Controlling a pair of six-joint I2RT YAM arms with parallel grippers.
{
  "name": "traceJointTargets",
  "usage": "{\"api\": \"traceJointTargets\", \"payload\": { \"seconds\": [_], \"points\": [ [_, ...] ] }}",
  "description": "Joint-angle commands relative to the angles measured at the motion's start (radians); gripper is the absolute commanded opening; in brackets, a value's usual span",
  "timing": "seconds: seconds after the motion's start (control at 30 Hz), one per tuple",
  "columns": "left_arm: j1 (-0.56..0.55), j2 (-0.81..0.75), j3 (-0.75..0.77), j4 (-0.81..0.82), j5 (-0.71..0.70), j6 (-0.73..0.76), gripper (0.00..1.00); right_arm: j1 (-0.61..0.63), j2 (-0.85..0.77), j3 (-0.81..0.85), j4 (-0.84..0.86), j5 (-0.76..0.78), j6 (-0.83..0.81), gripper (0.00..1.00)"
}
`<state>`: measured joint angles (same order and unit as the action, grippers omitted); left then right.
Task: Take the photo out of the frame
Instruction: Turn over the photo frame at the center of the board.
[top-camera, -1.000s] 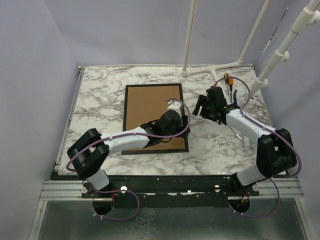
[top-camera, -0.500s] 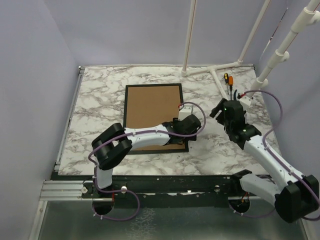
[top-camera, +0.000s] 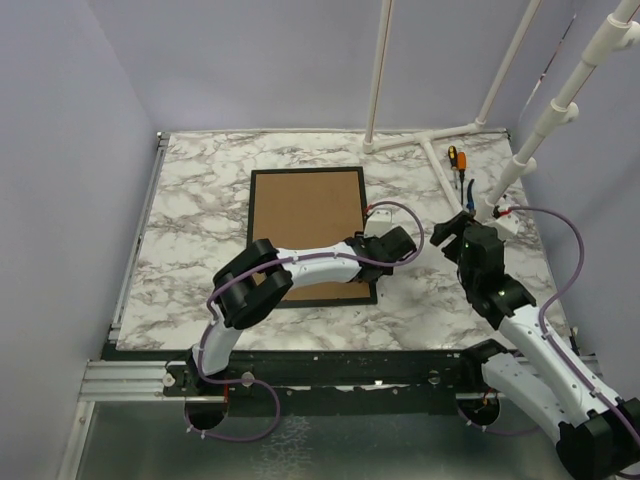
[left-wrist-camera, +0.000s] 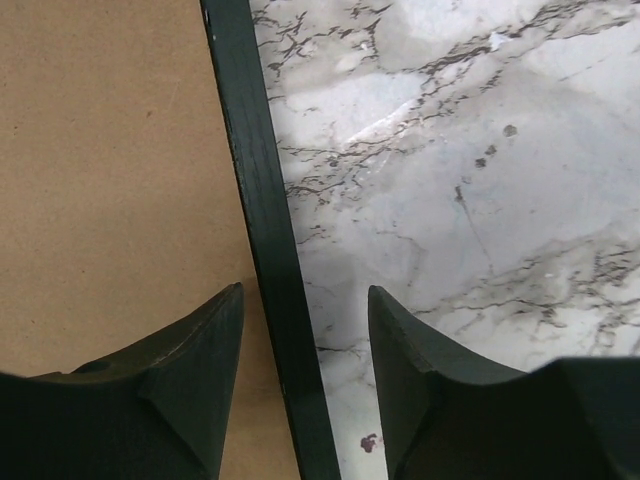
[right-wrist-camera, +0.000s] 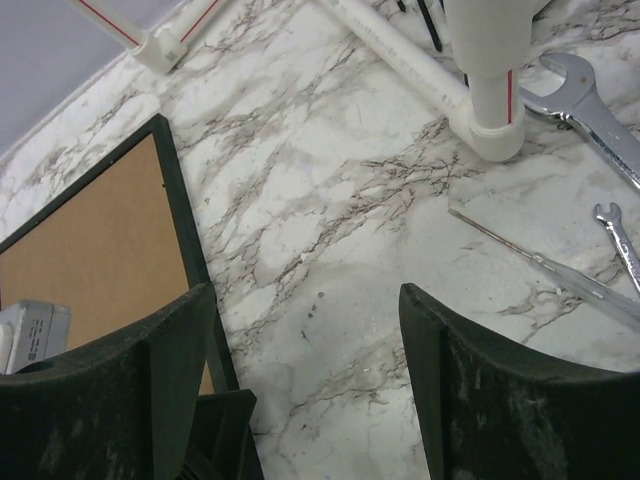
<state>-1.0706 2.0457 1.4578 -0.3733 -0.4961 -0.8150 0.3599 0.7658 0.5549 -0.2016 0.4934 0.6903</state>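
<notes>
Top view: frame back-up at table centre, unmoved; left gripper shifted off the board to its 3 o'clock edge; right gripper withdrawn toward 4 o'clock. Left wrist: jaws parted, straddling the black border. Right wrist: jaws wide, empty, above marble table.

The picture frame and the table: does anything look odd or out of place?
Nothing damaged or spilled. The frame lies face down, brown back up, square to the table. Wrenches and screwdrivers lie loose by the white pipe stand.
</notes>
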Motion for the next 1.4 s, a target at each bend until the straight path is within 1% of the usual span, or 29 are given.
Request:
{"api": "traceJointTargets", "payload": {
  "seconds": [0.0,0.13,0.2,0.27,0.3,0.37,0.43,0.53,0.6,0.67,0.77,0.87,0.97,1.07,1.17,1.3,1.37],
  "points": [
    [0.003,0.059,0.040,-0.049,-0.031,-0.009,0.53,-0.001,-0.016,-0.049,0.038,-0.036,0.028,0.74],
    [0.003,0.102,0.066,-0.093,-0.060,-0.021,0.48,0.000,-0.027,-0.089,0.076,-0.158,0.024,0.70],
    [0.004,0.118,0.075,-0.117,-0.073,-0.023,0.40,-0.001,-0.049,-0.123,0.105,-0.226,0.025,0.70],
    [0.007,0.137,0.090,-0.147,-0.086,-0.016,0.29,-0.001,-0.079,-0.167,0.138,-0.290,0.036,0.70],
    [0.009,0.147,0.099,-0.178,-0.103,-0.013,0.26,-0.001,-0.098,-0.193,0.159,-0.330,0.041,0.71],
    [0.012,0.165,0.117,-0.228,-0.134,-0.007,0.22,-0.001,-0.144,-0.239,0.183,-0.377,0.066,0.71],
    [0.016,0.176,0.122,-0.263,-0.158,0.000,0.21,-0.001,-0.198,-0.283,0.193,-0.395,0.088,0.71],
    [0.023,0.179,0.111,-0.291,-0.178,0.018,0.21,-0.001,-0.268,-0.325,0.193,-0.409,0.101,0.71],
    [0.029,0.181,0.103,-0.299,-0.167,0.039,0.24,-0.001,-0.293,-0.335,0.193,-0.409,0.100,0.71],
    [0.035,0.184,0.099,-0.328,-0.165,0.060,0.25,-0.001,-0.294,-0.332,0.194,-0.411,0.097,0.71],
    [0.041,0.175,0.080,-0.395,-0.204,0.071,0.26,-0.001,-0.269,-0.320,0.183,-0.422,0.094,0.71],
    [0.044,0.114,0.021,-0.431,-0.236,0.074,0.31,0.000,-0.261,-0.332,0.193,-0.432,0.104,0.71],
    [0.044,0.049,-0.048,-0.430,-0.225,0.088,0.36,-0.001,-0.268,-0.356,0.232,-0.444,0.124,0.71],
    [0.044,0.020,-0.081,-0.426,-0.209,0.109,0.40,-0.001,-0.275,-0.383,0.268,-0.464,0.139,0.71],
    [0.046,0.030,-0.090,-0.401,-0.187,0.136,0.40,-0.001,-0.262,-0.393,0.296,-0.472,0.146,0.71],
    [0.046,0.076,-0.078,-0.407,-0.192,0.151,0.40,-0.001,-0.229,-0.392,0.322,-0.486,0.147,0.71],
    [0.046,0.093,-0.083,-0.405,-0.202,0.151,0.43,-0.001,-0.212,-0.396,0.340,-0.523,0.151,0.71]
  ]
}}
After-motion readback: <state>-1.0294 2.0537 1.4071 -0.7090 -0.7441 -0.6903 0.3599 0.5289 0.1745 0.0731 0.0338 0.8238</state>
